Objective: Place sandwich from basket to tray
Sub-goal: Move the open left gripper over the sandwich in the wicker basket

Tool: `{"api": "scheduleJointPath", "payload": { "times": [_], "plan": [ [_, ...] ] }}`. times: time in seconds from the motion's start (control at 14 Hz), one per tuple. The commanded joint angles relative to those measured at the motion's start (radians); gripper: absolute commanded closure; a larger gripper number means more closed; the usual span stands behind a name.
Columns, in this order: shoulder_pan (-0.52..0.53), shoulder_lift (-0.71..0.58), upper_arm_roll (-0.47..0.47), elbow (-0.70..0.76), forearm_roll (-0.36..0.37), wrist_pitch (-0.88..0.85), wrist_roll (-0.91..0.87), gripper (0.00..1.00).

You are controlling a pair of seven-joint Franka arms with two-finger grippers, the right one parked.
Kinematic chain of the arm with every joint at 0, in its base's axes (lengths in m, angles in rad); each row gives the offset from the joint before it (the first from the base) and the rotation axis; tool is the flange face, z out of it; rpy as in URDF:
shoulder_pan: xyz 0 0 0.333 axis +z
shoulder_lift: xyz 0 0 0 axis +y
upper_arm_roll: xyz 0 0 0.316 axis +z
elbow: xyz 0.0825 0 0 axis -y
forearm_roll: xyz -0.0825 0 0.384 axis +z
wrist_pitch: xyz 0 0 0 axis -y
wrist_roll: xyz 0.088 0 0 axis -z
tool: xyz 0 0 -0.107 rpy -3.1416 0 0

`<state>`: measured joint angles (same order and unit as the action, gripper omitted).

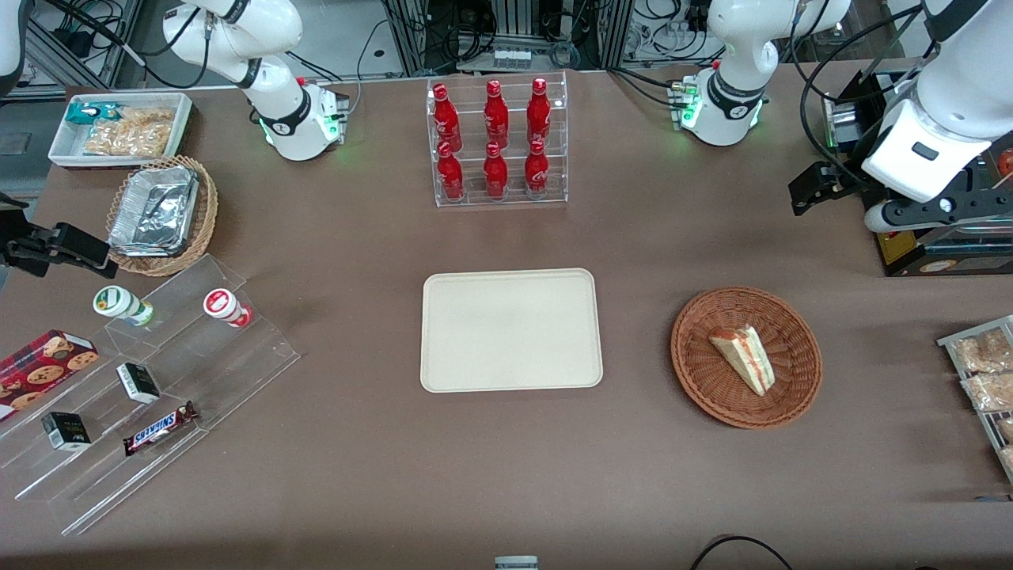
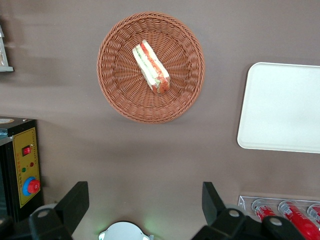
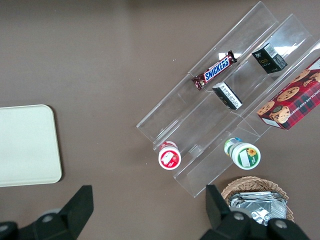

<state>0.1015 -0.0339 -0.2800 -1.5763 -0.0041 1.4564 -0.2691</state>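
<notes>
One sandwich point(image 1: 744, 358) lies on its side in the round reddish-brown wicker basket point(image 1: 700, 372), low and right of centre in the front view, its red and green filling showing along the cut edge. Nothing else is in that basket. Beside it, at mid-frame, the cream tray point(image 1: 510, 329) sits bare, apart from the basket with open tabletop between them.

Higher in the frame, at the right edge, the left arm's gripper point(image 2: 145, 202) hangs well above the table and well away from the basket; the wrist view shows its fingers spread wide with nothing between them, looking down on basket and sandwich.

By my reading the task has not begun: the step in hand is the approach. The next move calls for bringing the gripper over the basket, turning the fingers to span the wedge's flat bread faces, and descending inside the rim without catching the weave.

Farther up, at top centre, a clear rack holds six red bottles point(image 1: 495, 138). At upper left a lighter wicker basket carries a foil container point(image 1: 154, 210), and above it a white bin point(image 1: 63, 142) holds snack packets.
</notes>
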Motion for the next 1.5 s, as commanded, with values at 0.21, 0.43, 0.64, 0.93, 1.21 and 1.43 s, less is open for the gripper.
{"api": "scheduleJointPath", "payload": {
  "times": [0.21, 0.43, 0.64, 0.93, 1.21, 1.43],
  "plan": [
    [0.0, 0.005, 0.004, -0.033, 0.001, 0.005, -0.018, 0.0],
    [0.006, 0.067, 0.039, -0.079, 0.003, 0.059, -0.018, 0.0],
    [0.007, 0.147, 0.044, -0.151, 0.004, 0.195, -0.019, 0.0],
    [0.007, 0.302, 0.099, -0.192, 0.006, 0.355, -0.024, 0.0],
    [0.007, 0.458, 0.119, -0.194, 0.006, 0.514, -0.247, 0.0],
    [0.009, 0.512, 0.117, -0.191, -0.007, 0.579, -0.395, 0.0]
  ]
}}
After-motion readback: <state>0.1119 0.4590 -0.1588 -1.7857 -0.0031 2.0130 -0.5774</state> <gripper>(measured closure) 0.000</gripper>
